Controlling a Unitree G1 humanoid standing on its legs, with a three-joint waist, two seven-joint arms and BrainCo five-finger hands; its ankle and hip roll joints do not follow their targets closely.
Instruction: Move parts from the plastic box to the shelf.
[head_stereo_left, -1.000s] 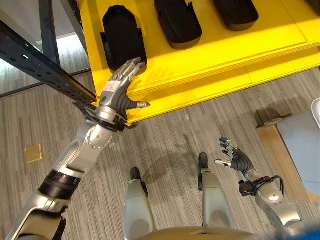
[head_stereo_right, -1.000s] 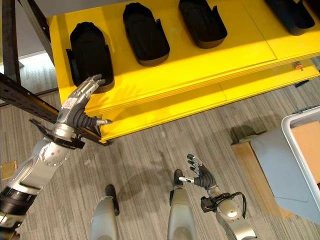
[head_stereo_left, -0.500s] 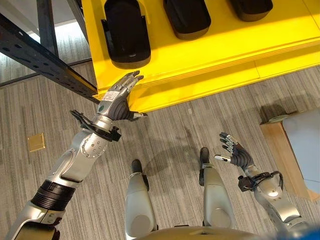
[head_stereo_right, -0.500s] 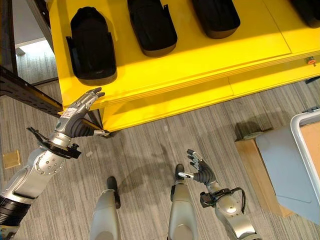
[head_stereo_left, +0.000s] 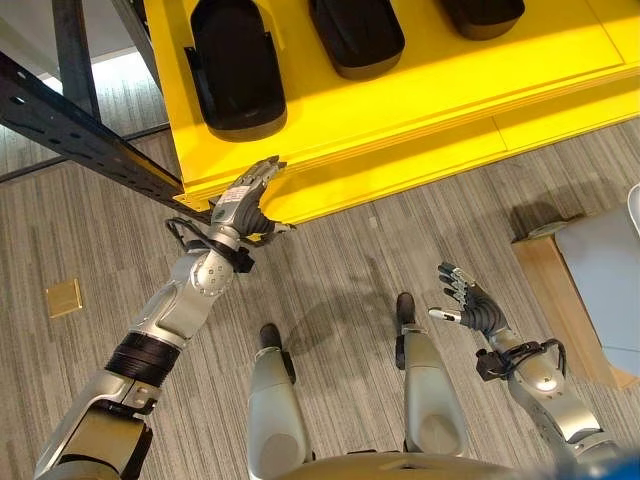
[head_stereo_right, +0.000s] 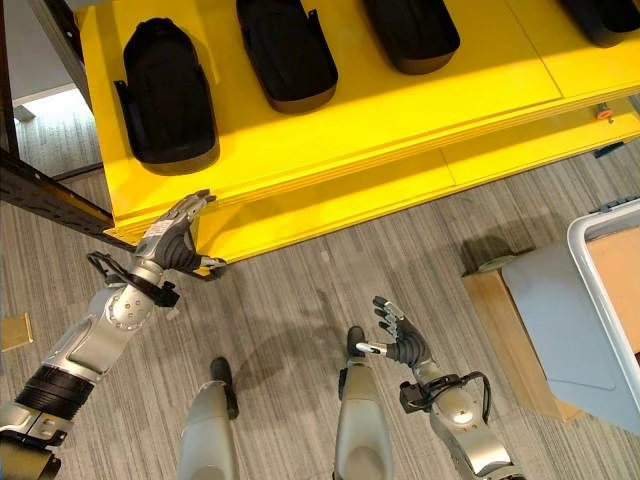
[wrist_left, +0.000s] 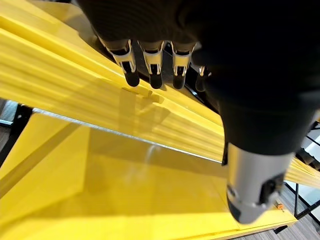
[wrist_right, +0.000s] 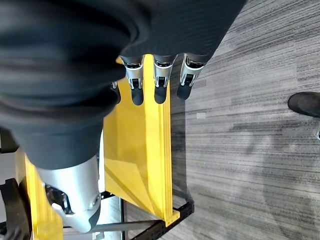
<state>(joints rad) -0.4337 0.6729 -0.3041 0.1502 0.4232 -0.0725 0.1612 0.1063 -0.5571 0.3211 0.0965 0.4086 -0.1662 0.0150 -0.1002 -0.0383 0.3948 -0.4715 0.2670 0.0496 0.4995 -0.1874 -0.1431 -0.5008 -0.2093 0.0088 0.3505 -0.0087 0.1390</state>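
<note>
Both hands empty, parts lying on the yellow shelf

Nearest, low over the grey plank floor (head_stereo_left: 330, 270), the right hand (head_stereo_left: 470, 308) hangs with its fingers loosely spread and its thumb out to the side, holding nothing. To its right a wooden block (head_stereo_right: 505, 330) sits on the floor under a grey panel (head_stereo_right: 565, 320), and at the far right edge the pale rim of the plastic box (head_stereo_right: 605, 300) comes in; what lies inside it cannot be told.

Farther out on the other side, the left hand (head_stereo_left: 245, 200) reaches up to the front corner of the yellow shelf (head_stereo_left: 420, 100). Its fingers are straight and relaxed, the dark tips close under the shelf's layered yellow edge, the thumb apart, and nothing in its grasp. Just beside it a dark perforated steel beam (head_stereo_left: 70, 130) runs slantwise to the shelf corner. A small brass floor plate (head_stereo_left: 64, 297) lies well apart to the left.

Farthest, on top of the shelf, black moulded parts lie in a row, each apart from the next: one part (head_stereo_right: 165, 90) above the left hand, a second part (head_stereo_right: 285, 50) beside it, and a third part (head_stereo_right: 412, 30) further right
</note>
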